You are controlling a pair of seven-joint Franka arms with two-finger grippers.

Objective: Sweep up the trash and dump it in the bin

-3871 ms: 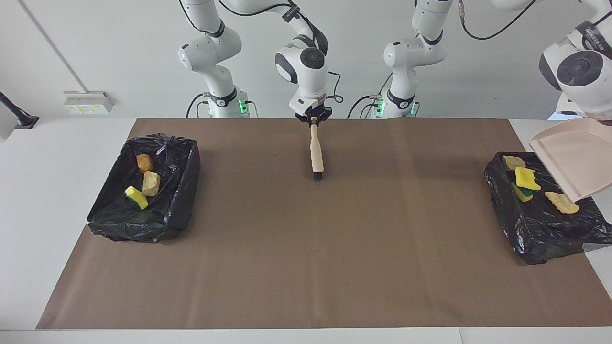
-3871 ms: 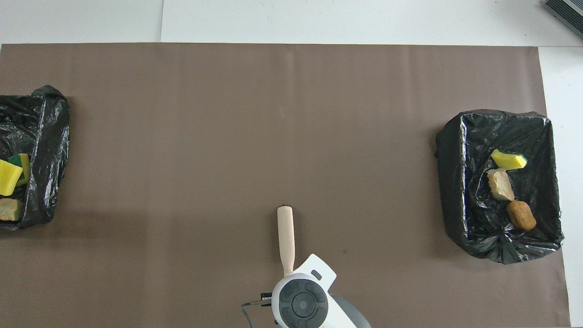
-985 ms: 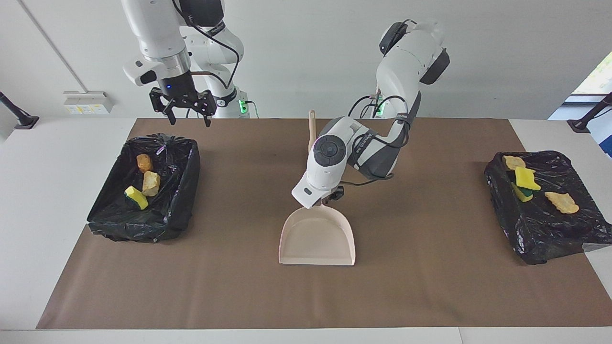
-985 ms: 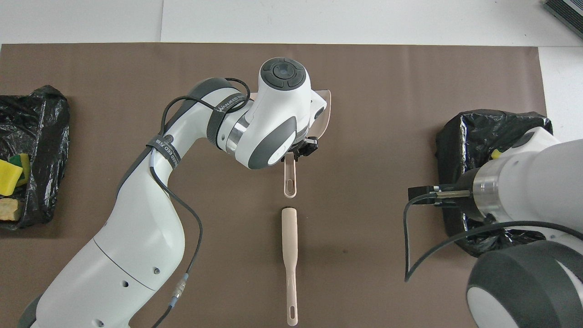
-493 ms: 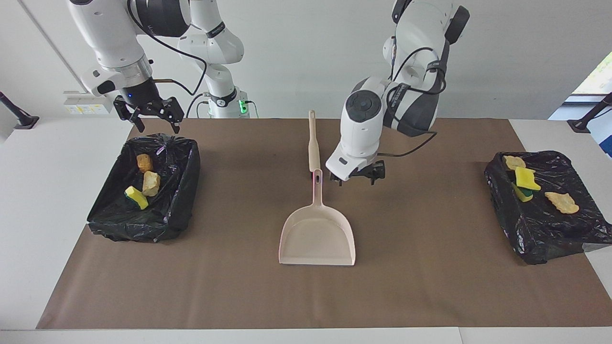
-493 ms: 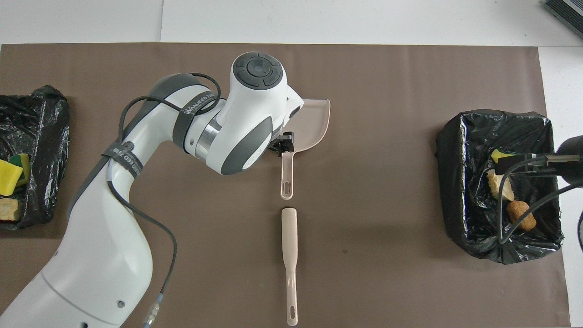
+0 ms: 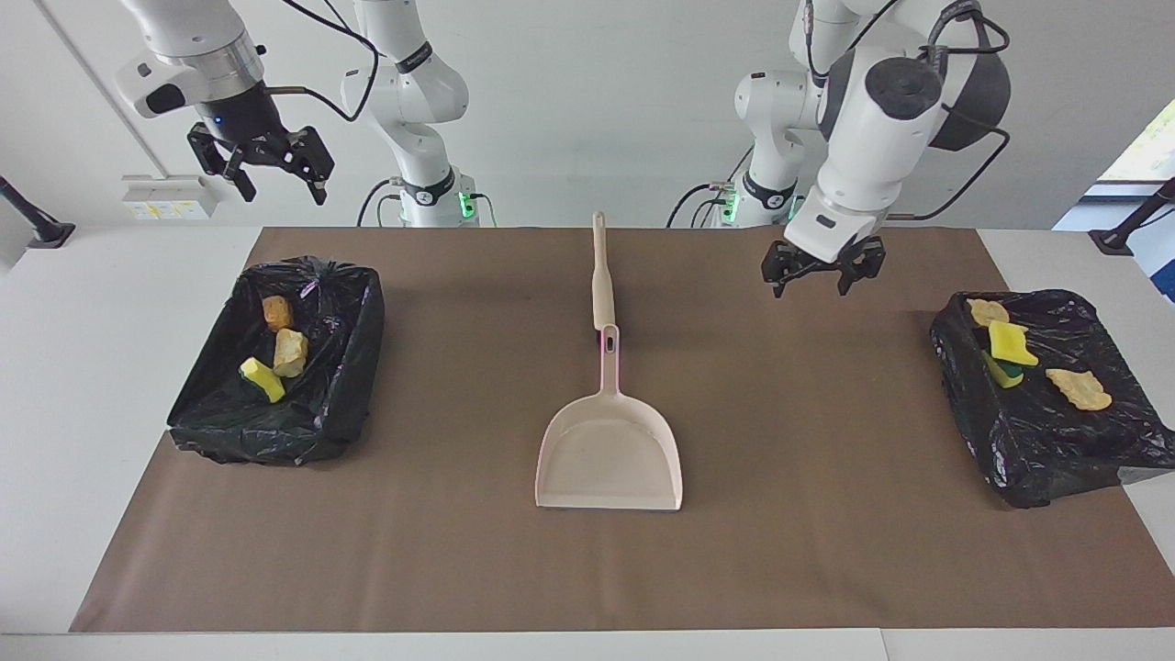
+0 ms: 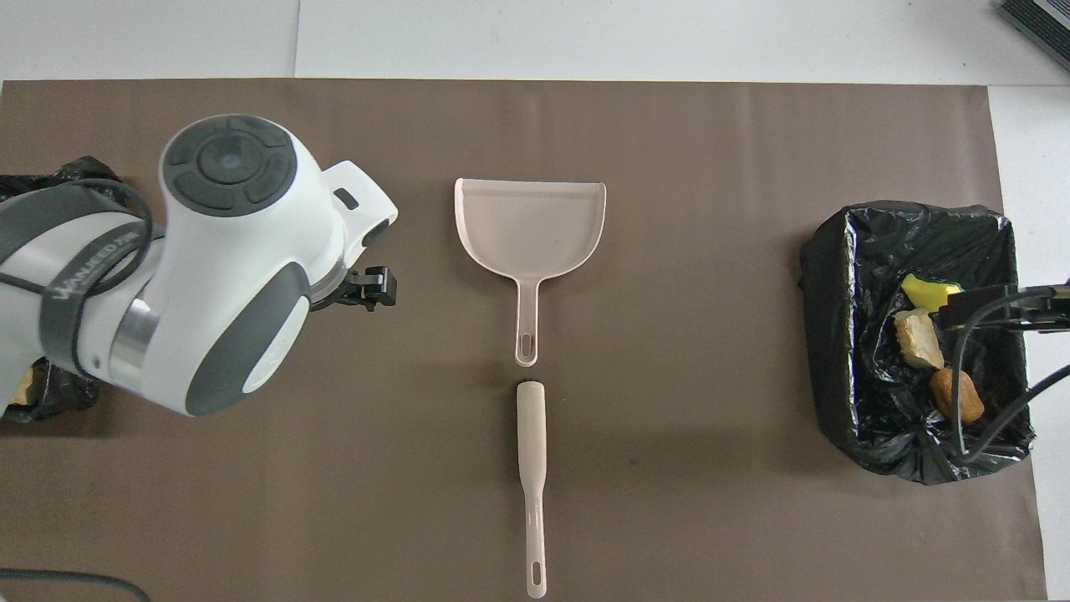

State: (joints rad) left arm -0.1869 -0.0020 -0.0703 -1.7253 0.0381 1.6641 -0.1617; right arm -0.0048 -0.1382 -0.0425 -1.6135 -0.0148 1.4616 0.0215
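Observation:
The trash lies in two black-lined bins. The bin [image 7: 353, 367] at the right arm's end holds a brown lump [image 7: 276, 313], a tan lump [image 7: 290, 352] and a yellow sponge [image 7: 262, 379]; it also shows in the overhead view [image 8: 836, 334]. The bin [image 7: 1037, 459] at the left arm's end holds several sponge and tan scraps [image 7: 1012, 342]. My left gripper [image 7: 820, 274] is open and empty, up over the mat between the brush and that bin. My right gripper [image 7: 262, 170] is open and empty, raised high near the other bin.
The pale pink dustpan [image 7: 610, 454] lies flat mid-mat, handle toward the robots. The beige brush [image 7: 602, 275] lies in line with it, nearer the robots. Both show in the overhead view: dustpan [image 8: 530, 221], brush [image 8: 531, 468]. My left arm [image 8: 226, 267] covers part of the mat there.
My left gripper has let go of the dustpan's handle, risen and swung toward the left arm's end. My right gripper has climbed higher. The dustpan and brush lie still.

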